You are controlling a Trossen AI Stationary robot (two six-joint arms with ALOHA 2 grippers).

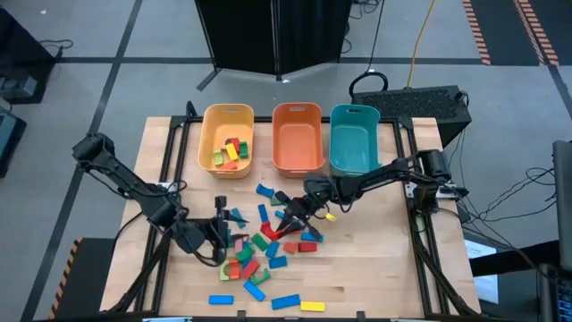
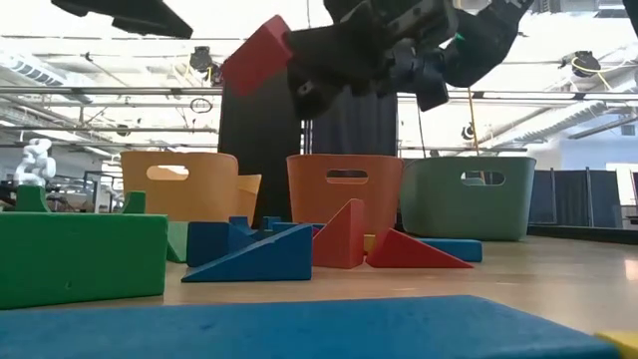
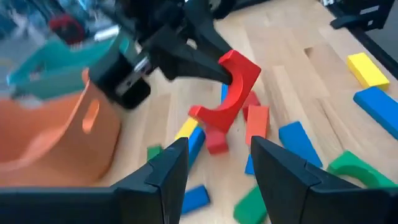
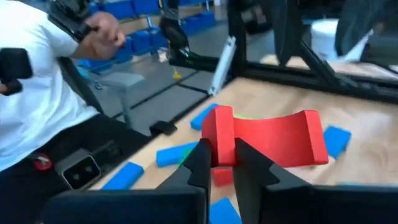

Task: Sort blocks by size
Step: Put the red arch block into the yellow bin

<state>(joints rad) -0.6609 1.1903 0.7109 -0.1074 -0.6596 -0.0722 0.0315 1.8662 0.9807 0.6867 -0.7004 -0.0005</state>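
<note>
Light was even and bright over the table (image 1: 375, 268) in the high view; shadows under the blocks (image 1: 268, 246) stayed short and soft. Low view was backlit: pale ceiling glare behind, the arm overhead nearly a silhouette, the nearest blue block (image 2: 329, 327) out of focus across the foreground. Left wrist view showed motion blur along the orange bin (image 3: 56, 130) and teal bin (image 3: 50, 59); the red arch (image 3: 229, 93) stayed fairly crisp. Right wrist view was smeared at its edges, the person (image 4: 43, 81) soft, the dark frame posts streaked.
</note>
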